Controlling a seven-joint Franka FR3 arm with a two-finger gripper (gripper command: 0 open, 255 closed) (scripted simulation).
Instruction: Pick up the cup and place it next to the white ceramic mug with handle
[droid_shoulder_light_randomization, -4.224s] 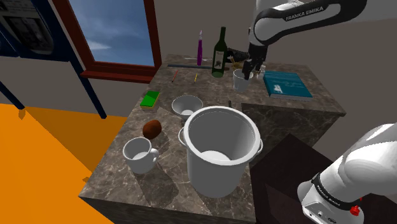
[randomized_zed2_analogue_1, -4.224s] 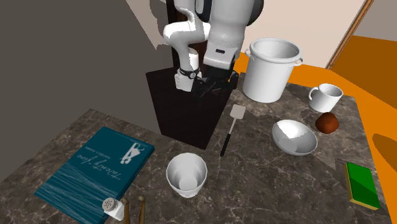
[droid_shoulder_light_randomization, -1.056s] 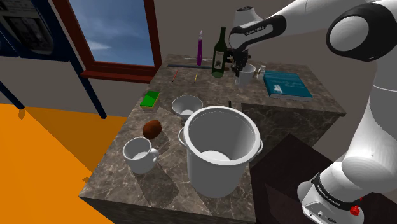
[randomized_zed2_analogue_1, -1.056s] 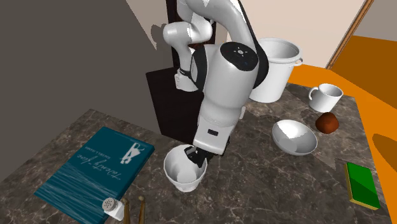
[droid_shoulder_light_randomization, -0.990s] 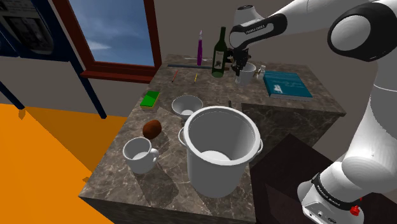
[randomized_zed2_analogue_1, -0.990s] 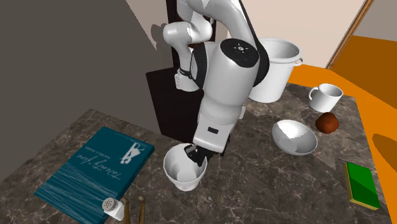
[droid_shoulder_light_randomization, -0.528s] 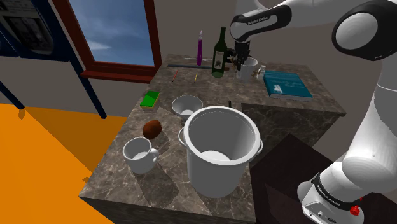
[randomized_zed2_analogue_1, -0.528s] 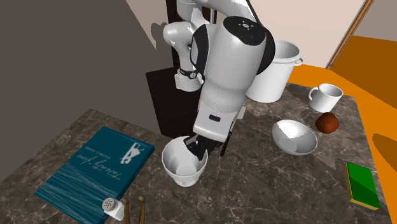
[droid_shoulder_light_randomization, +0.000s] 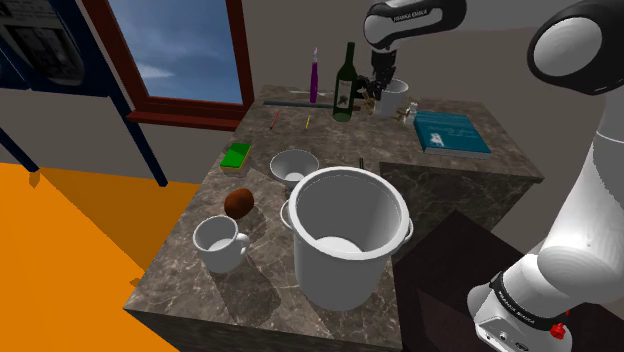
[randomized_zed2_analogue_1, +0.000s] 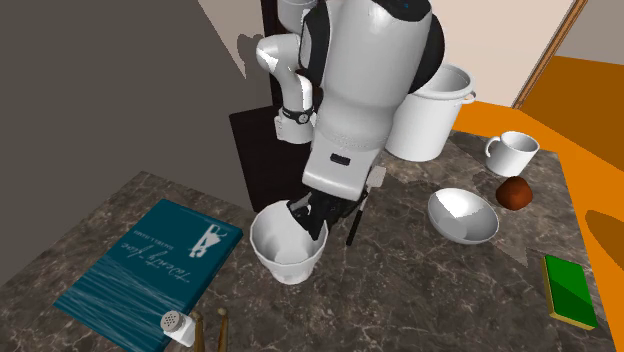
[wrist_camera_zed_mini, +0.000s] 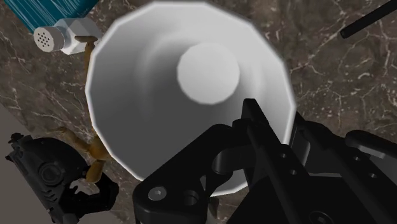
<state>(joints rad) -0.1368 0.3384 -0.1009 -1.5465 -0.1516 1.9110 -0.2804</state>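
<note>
"Where was the cup (wrist_camera_zed_mini: 191, 70)?"

"Pinched in the gripper (randomized_zed2_analogue_1: 310, 222), one finger inside the rim and one outside. It looked rigid, smooth and light, so a rim hold might let it swing or slip."

"Anything unclear?"

"Not its base; below the gripper, it was in view."

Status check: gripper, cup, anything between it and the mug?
Gripper shut on cup rim. Cup upright, off the counter, far end from mug. Bowl and big pot sit between.
</note>
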